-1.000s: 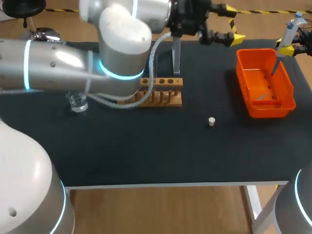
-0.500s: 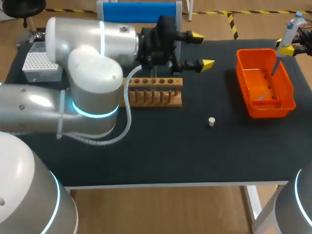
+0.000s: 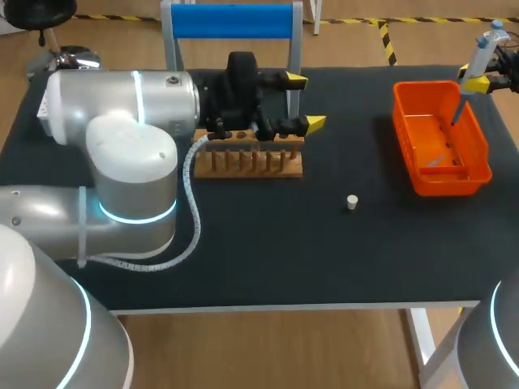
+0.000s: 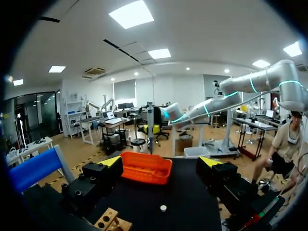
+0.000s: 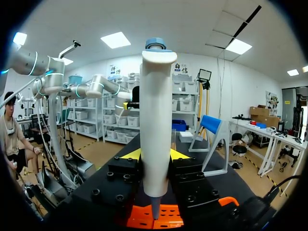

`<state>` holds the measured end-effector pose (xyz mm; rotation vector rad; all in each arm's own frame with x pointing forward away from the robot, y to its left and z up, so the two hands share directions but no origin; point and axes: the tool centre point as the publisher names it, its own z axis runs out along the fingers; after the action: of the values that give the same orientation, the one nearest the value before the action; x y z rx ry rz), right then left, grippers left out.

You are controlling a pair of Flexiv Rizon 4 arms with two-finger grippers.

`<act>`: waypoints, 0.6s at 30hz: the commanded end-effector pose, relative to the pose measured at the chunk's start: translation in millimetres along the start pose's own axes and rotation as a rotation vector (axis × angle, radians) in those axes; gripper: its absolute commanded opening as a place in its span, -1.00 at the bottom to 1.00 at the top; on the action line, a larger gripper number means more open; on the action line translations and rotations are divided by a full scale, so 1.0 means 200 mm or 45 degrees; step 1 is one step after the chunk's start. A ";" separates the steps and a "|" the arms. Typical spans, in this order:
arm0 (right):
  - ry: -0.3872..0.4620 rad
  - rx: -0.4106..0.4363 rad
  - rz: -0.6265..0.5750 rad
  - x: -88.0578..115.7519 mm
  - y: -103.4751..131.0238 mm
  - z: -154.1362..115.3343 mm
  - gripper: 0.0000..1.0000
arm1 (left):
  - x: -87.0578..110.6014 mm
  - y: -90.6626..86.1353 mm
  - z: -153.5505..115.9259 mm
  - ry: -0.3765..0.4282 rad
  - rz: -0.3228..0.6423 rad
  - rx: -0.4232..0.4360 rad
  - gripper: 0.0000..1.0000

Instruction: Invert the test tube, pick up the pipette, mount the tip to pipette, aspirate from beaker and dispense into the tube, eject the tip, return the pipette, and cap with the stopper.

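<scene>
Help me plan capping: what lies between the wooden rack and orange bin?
Head view: the white stopper, slightly toward the front; otherwise bare black table.

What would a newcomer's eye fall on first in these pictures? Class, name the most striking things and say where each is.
The bulky left arm dominates, with the left claw open by the wooden rack towards the table's far side. On the right, the bright orange bin stands out, and the right claw holds the pipette upright above it.
</scene>
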<state>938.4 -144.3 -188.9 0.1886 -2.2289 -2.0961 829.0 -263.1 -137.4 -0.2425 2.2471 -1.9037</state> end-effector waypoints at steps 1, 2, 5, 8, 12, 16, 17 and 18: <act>0.007 0.004 0.000 -0.01 0.00 -0.01 -1.00 | -0.03 0.02 -0.03 0.016 0.002 0.135 1.00; 0.007 0.004 0.000 -0.01 0.00 -0.01 -1.00 | -0.03 0.03 -0.04 0.017 0.002 0.135 1.00; 0.007 0.004 0.000 -0.01 0.00 -0.01 -1.00 | -0.04 0.03 -0.04 0.024 0.003 0.132 1.00; 0.007 0.004 0.000 -0.01 0.00 -0.01 -1.00 | -0.05 0.03 -0.05 0.028 0.004 0.129 1.00; 0.007 0.004 0.000 -0.01 0.00 -0.01 -1.00 | -0.06 0.03 -0.05 0.020 -0.007 0.122 1.00; 0.007 0.004 0.000 -0.01 0.00 -0.01 -1.00 | -0.06 0.03 -0.05 0.011 -0.021 0.104 1.00; 0.007 0.004 0.000 -0.01 0.00 -0.01 -1.00 | -0.06 0.03 -0.05 0.012 -0.023 0.098 1.00; 0.007 0.004 0.000 -0.01 0.00 -0.01 -1.00 | -0.06 0.03 -0.05 0.014 -0.022 0.099 1.00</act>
<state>938.4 -144.3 -188.9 0.1886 -2.2290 -2.0961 838.1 -248.5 -140.1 -0.2420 2.1908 -1.9929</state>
